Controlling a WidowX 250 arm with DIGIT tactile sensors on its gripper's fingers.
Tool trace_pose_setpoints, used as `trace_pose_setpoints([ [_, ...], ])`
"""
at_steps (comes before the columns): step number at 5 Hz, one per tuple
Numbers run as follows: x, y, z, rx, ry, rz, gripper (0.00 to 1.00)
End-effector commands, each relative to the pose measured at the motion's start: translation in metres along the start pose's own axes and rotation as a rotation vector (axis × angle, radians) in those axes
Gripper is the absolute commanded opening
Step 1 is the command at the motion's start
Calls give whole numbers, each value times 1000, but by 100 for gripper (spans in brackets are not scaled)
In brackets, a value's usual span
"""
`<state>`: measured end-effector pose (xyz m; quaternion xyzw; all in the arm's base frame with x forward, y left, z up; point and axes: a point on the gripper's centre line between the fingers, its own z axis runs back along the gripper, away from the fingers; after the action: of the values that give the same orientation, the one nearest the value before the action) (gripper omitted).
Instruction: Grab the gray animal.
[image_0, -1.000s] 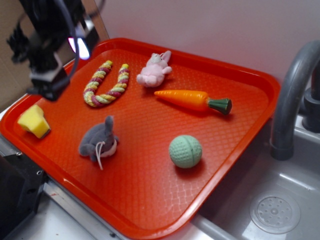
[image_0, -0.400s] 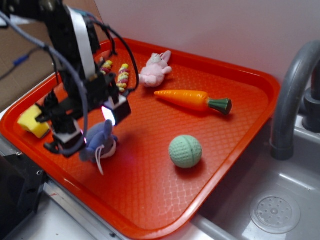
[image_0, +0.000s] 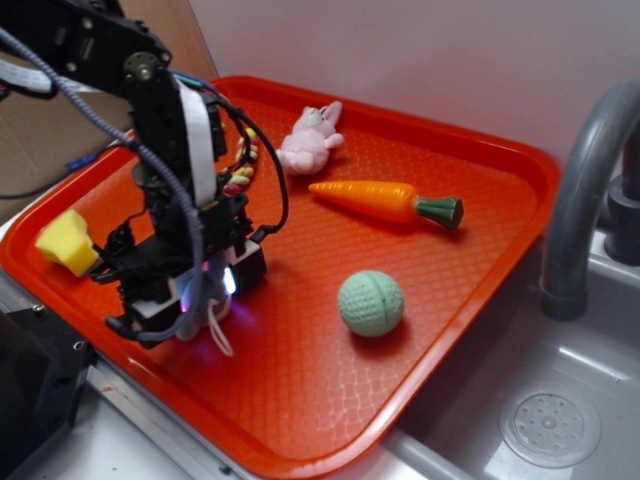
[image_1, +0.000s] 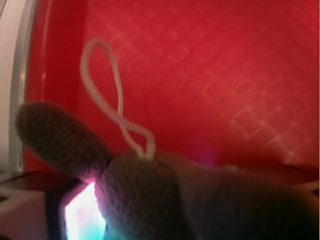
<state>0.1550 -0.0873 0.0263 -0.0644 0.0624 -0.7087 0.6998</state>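
In the wrist view the gray animal fills the lower part of the frame, its ear pointing left and its white string looping over the red tray. My gripper is low over the toy at the tray's front left and hides nearly all of it in the exterior view, where only the string sticks out. It straddles the toy. The lit left finger is right against the plush, with the jaws around it.
On the tray also lie a yellow sponge, a striped rope toy, a pink plush bunny, an orange carrot and a green ball. A gray faucet and the sink are at right.
The arm has swung in from the upper left and come down onto the gray animal, which now sits between the fingers. The other toys have not moved.
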Motion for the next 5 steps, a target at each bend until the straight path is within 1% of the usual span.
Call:
trace_pose_setpoints([
  [1, -23, -1, 33, 157, 100, 413, 0],
  [2, -26, 12, 74, 353, 64, 675, 0],
  [3, -17, 18, 106, 401, 46, 929, 0],
  [4, -9, 18, 133, 395, 41, 1181, 0],
  [5, -9, 15, 160, 356, -21, 1434, 0],
])
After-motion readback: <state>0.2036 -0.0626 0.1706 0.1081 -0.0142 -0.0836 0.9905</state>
